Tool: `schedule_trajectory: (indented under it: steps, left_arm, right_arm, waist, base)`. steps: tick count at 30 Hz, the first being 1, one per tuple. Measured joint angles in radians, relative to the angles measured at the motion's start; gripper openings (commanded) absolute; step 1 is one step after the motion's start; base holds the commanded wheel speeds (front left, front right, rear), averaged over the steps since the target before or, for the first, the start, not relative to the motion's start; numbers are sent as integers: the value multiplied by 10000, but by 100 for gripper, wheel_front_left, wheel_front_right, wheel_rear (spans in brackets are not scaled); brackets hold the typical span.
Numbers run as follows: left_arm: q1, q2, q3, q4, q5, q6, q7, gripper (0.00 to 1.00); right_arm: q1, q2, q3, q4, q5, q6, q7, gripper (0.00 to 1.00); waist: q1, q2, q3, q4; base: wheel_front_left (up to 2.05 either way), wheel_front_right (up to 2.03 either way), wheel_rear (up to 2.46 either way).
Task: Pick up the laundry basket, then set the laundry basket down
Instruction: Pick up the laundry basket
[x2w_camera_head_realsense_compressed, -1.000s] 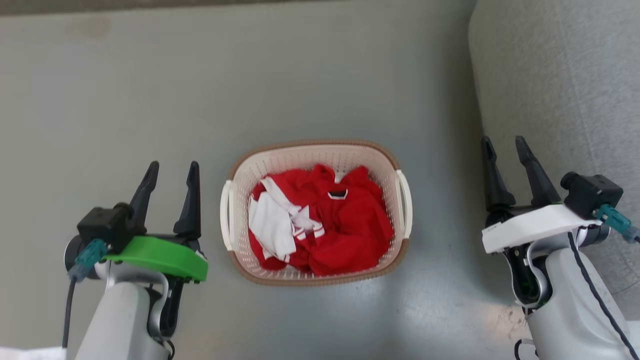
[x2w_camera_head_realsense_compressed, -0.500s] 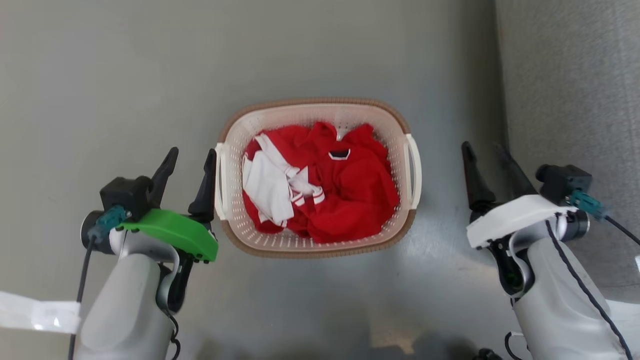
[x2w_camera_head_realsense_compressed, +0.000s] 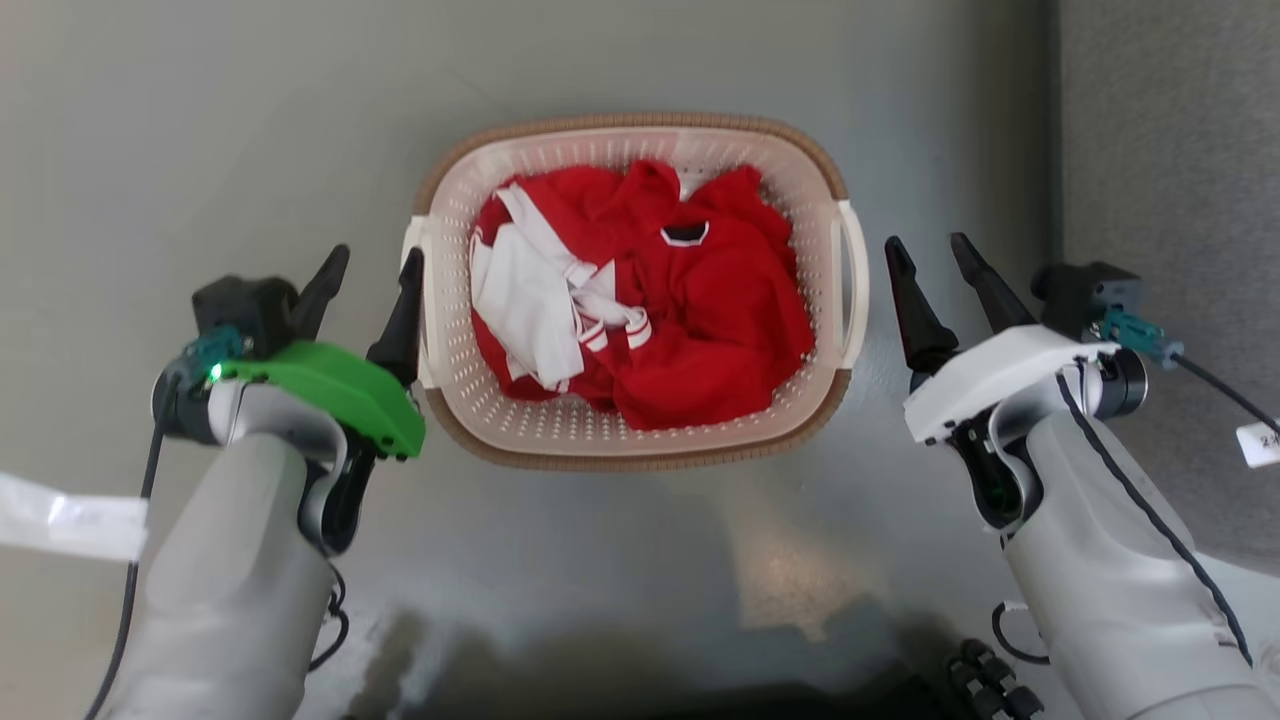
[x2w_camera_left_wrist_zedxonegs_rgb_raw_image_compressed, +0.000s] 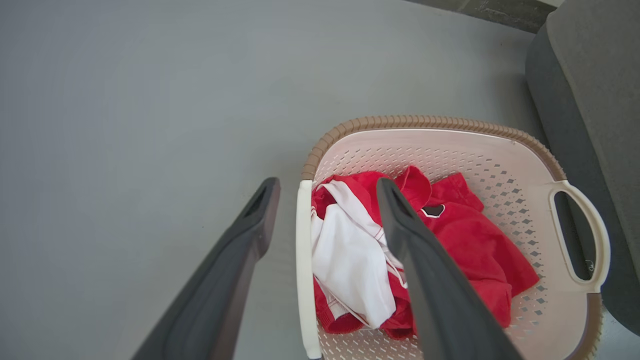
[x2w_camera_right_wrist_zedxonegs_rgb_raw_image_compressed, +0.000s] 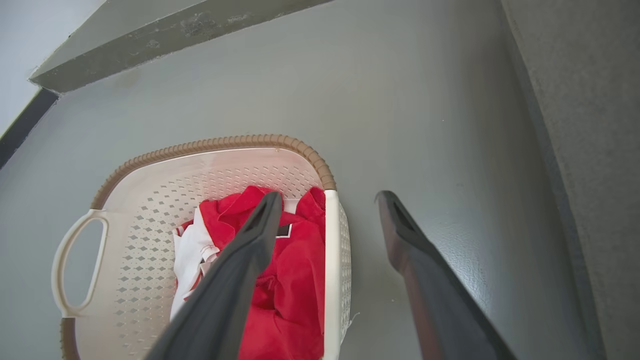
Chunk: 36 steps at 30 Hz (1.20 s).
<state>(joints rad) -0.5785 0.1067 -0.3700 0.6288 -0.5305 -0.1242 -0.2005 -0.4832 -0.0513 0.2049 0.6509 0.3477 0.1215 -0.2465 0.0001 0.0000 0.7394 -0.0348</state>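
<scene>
Laundry basket (x2w_camera_head_realsense_compressed: 630, 122), stood on the floor (x2w_camera_head_realsense_compressed: 200, 120) between the tools, has been closed in on. The left gripper (x2w_camera_head_realsense_compressed: 376, 253), spread wide, is now close to the left handle (x2w_camera_left_wrist_zedxonegs_rgb_raw_image_compressed: 301, 250). The right gripper (x2w_camera_head_realsense_compressed: 924, 240), equally wide, is just beside the right handle (x2w_camera_head_realsense_compressed: 856, 290). Nothing is clasped yet.

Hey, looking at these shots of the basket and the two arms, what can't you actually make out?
Floor of the basket: covered by the clothes, every view.
Whether the left end effector touches the left handle: its finger overlaps it in the head view.
Print on the tag: too small and cut by the head view's right edge.
Basket's near end: cut by both wrist views' bottom edges.
</scene>
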Motion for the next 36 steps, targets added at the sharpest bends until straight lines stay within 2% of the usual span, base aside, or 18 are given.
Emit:
schedule_trajectory:
  steps: [18,32,33,34,35,36]
  left_arm:
    - [-1510,-54,-1108,1682,-765,0,769,100]
    - [-2154,-199,-1768,2301,-1360,0,892,100]
    - [-2180,-199,-1812,2330,-1373,0,846,100]
    - [-2216,-199,-1854,2357,-1400,0,840,100]
    - [-2255,-199,-1891,2374,-1444,0,840,73]
    - [-2290,-199,-1931,2391,-1457,0,840,31]
  right_arm:
    - [-1578,-69,1037,1824,249,13,376,100]
    - [-2373,-104,1484,2623,727,15,359,100]
    - [-2414,-104,1519,2671,769,15,357,94]
    - [-2465,-104,1549,2708,788,15,347,78]
    - [-2516,-105,1580,2729,836,15,343,60]
    - [-2561,-107,1611,2754,859,17,320,37]
  waist:
    - [0,0,1746,103]
    - [-1,0,2347,213]
    - [-1,0,2351,217]
    - [-1,0,2352,220]
    - [-1,0,2351,222]
    - [-1,0,2349,223]
  base:
    - [0,0,0]
    - [0,0,0]
    - [0,0,0]
    - [0,0,0]
    - [0,0,0]
    - [0,0,0]
